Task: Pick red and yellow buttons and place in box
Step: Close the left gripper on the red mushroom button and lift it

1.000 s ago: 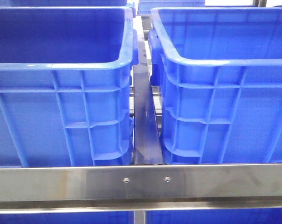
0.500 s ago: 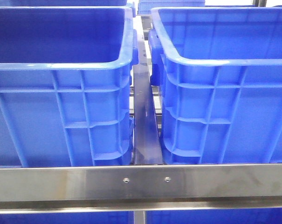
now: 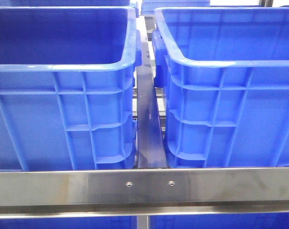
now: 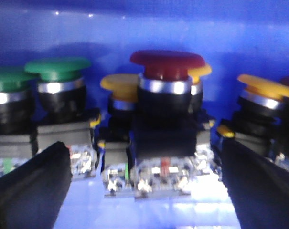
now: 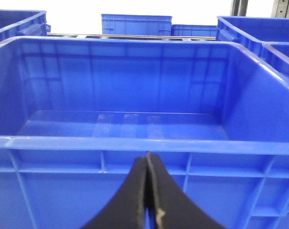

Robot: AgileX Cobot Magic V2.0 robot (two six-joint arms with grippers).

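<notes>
Since half a second ago a dark shape is showing at the far left edge of the front view, inside the left crate [image 3: 63, 95]; I am taking it for part of the left arm, now down in that crate. Everything else there is sitting as before.

The two blue crates are standing side by side on the steel worktop [image 3: 144, 186], with a narrow metal strip between them. The right crate, the box [image 5: 134, 124], is lying empty in front of the right end effector [image 5: 148, 191], whose fingers are pressed together on nothing, hanging just outside the near wall.

The left end effector [image 4: 144, 186] is holding its fingers wide apart, and the red button [image 4: 166, 64] is standing straight ahead between them, upright, cap on top and stem vertical. It is crowded: a yellow button [image 4: 121, 86] is just beside it on one side, another yellow cap [image 4: 266, 86] on the other, and green buttons [image 4: 58, 69] further out. The left arm is plainly the nearer one. Room for the fingers looks tight, so neighbours may be getting nudged.
</notes>
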